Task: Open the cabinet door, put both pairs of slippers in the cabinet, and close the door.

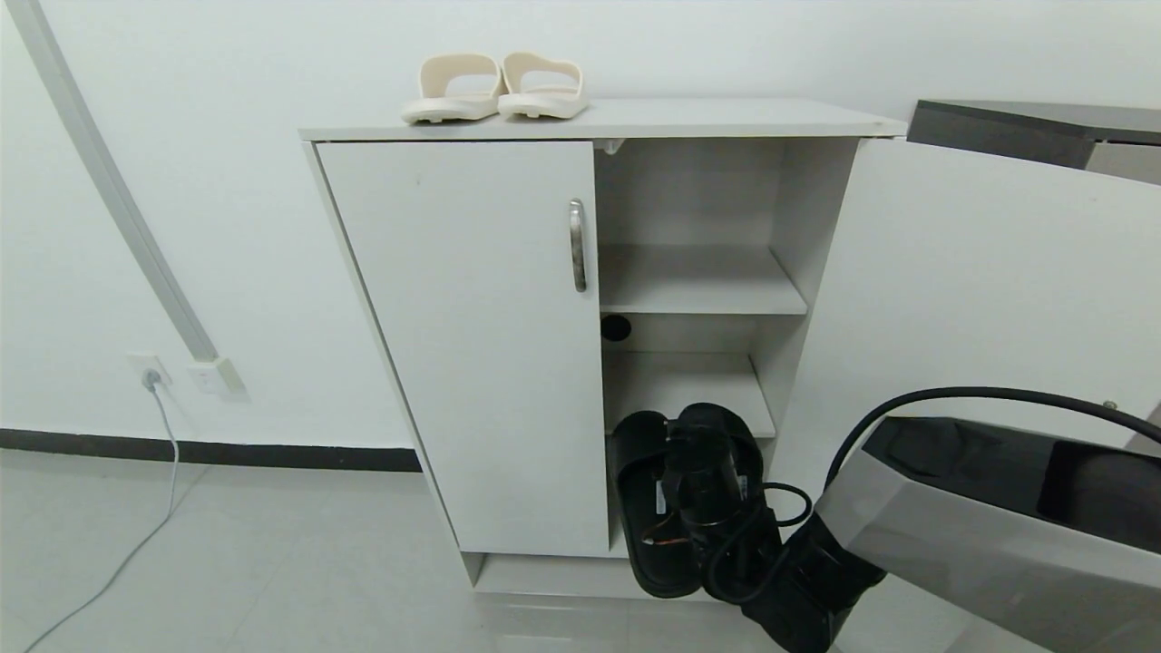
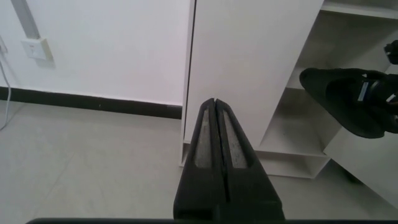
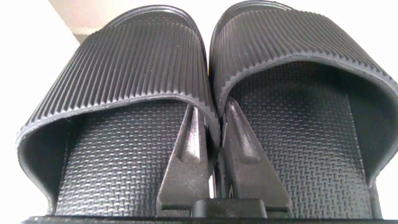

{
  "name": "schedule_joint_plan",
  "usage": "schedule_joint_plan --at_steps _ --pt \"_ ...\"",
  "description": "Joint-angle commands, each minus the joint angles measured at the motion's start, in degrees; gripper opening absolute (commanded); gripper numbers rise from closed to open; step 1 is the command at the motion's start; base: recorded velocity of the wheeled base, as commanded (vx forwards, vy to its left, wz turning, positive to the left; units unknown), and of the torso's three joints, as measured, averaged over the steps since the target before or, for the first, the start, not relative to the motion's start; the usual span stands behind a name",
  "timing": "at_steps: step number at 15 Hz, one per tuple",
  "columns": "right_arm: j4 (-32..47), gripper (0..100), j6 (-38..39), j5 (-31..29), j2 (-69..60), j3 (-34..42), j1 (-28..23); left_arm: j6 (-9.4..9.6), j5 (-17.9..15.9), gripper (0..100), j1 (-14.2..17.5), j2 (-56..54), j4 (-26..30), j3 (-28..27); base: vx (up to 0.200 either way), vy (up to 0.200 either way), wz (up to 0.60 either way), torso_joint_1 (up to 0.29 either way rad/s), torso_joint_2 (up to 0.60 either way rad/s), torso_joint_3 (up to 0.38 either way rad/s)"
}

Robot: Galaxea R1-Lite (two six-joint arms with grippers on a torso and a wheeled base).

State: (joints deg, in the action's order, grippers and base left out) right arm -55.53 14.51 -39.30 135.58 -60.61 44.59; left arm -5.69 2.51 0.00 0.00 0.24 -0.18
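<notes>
A black pair of slippers (image 1: pixel 667 494) hangs side by side at the mouth of the white cabinet's (image 1: pixel 599 120) lowest compartment. My right gripper (image 1: pixel 703 476) is shut on them; in the right wrist view its fingers (image 3: pixel 193 149) pinch the two inner edges of the black slippers (image 3: pixel 143 74) together. A beige pair of slippers (image 1: pixel 494 86) rests on the cabinet top, left of centre. My left gripper (image 2: pixel 214 106) is shut on nothing, low in front of the closed left door (image 2: pixel 239 62), with the black slippers (image 2: pixel 345 99) off to one side.
The right cabinet door (image 1: pixel 952 299) stands swung open beside my right arm. The left door (image 1: pixel 472 345) with its metal handle (image 1: pixel 577 245) is closed. Two bare shelves (image 1: pixel 698 281) sit above the slippers. A wall socket and cable (image 1: pixel 150 376) lie left, over open floor.
</notes>
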Motion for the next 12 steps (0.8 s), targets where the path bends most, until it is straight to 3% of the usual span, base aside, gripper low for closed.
schedule_joint_plan --at_steps 1,12 --pt "0.07 0 0.00 0.02 1.17 -1.18 -0.12 -0.02 -0.05 0 0.00 0.09 0.02 -0.08 0.000 0.000 0.00 0.000 0.00 0.000" --pt "-0.28 0 -1.32 -0.51 -1.29 -2.14 -0.21 -0.02 -0.05 0 0.00 0.09 0.02 -0.08 0.000 0.000 0.00 0.005 0.00 -0.177"
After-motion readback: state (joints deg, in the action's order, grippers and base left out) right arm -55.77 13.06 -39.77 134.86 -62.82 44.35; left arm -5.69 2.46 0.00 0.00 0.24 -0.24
